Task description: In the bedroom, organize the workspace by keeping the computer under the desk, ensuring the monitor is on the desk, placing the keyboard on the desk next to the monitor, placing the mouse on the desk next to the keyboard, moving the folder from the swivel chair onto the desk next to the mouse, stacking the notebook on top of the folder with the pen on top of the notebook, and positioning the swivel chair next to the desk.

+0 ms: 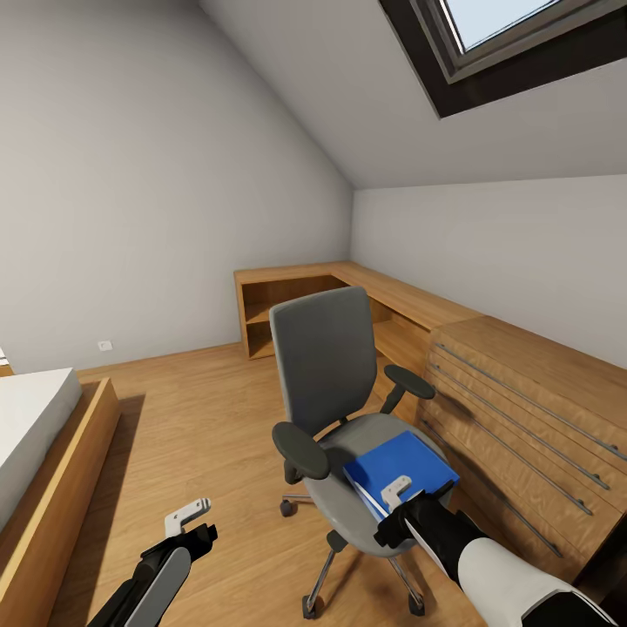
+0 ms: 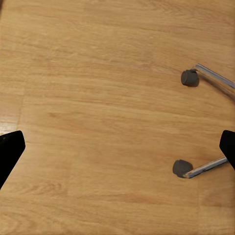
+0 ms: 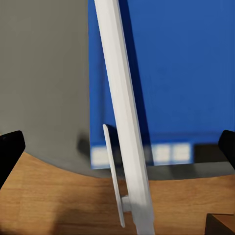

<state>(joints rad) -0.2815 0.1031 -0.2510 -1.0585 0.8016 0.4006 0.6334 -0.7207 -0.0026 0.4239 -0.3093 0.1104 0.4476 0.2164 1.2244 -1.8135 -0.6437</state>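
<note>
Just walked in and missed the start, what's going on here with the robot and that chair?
The robot faces the chair, where the folder lies flat on the seat. Its right gripper hangs at the folder's near edge, jaws open, nothing gripped yet. The left gripper hovers open over the floor beside the chair's base.

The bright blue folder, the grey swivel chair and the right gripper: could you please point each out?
Bright blue folder (image 1: 396,466): head view, top cover.
Grey swivel chair (image 1: 324,357): head view, backrest.
Right gripper (image 1: 397,492): head view, white fingertips over the folder's near edge.
</note>
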